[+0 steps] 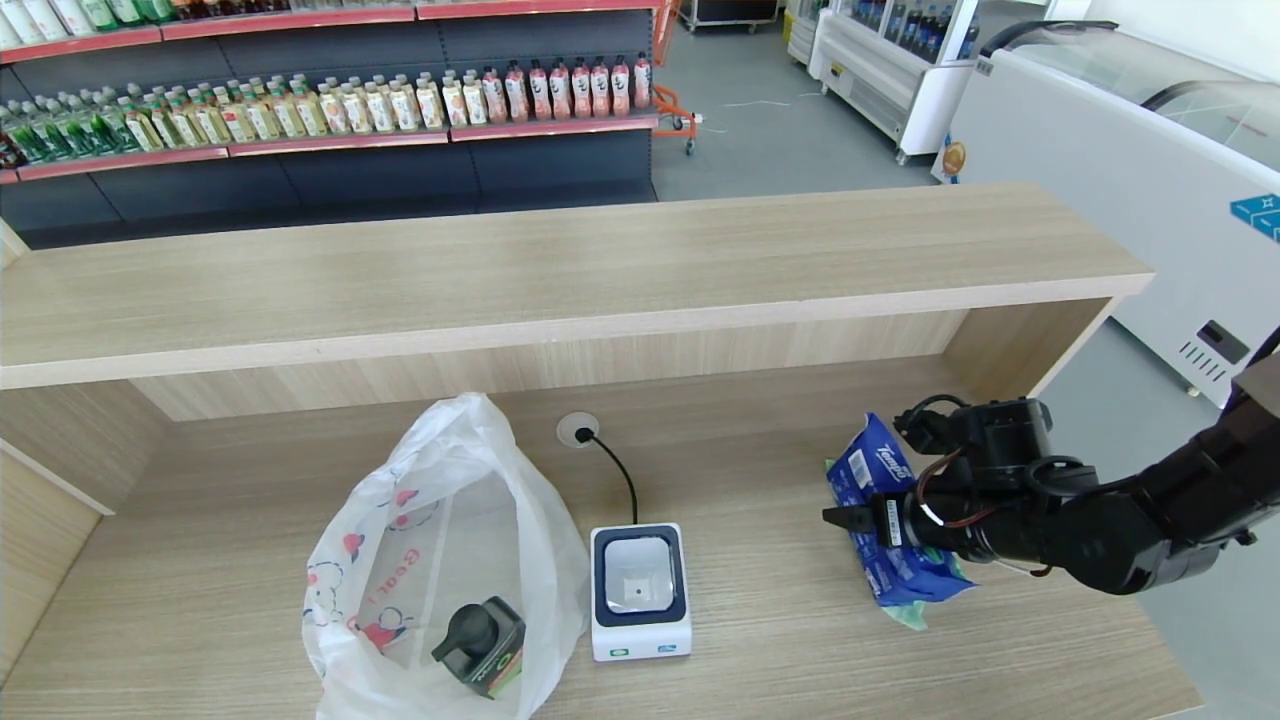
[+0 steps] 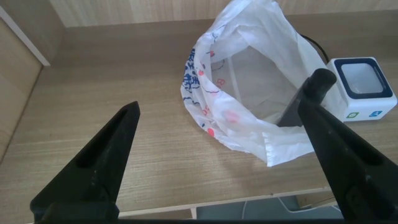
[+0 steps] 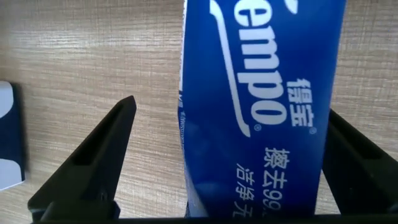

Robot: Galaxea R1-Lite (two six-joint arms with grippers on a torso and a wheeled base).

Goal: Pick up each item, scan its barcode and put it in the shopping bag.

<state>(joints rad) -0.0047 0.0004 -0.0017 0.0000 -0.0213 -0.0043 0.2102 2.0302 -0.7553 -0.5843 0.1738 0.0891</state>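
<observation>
The blue tissue pack, near the right edge of the countertop, is straddled ungripped by the spread right gripper, while the left gripper is held splayed near the shopping bag.

Blue pack with white lettering; translucent white bag printed red and blue.

Wooden counter across the centre, shelf of bottled drinks at 11 o'clock, white chest freezer at 2 o'clock.
</observation>
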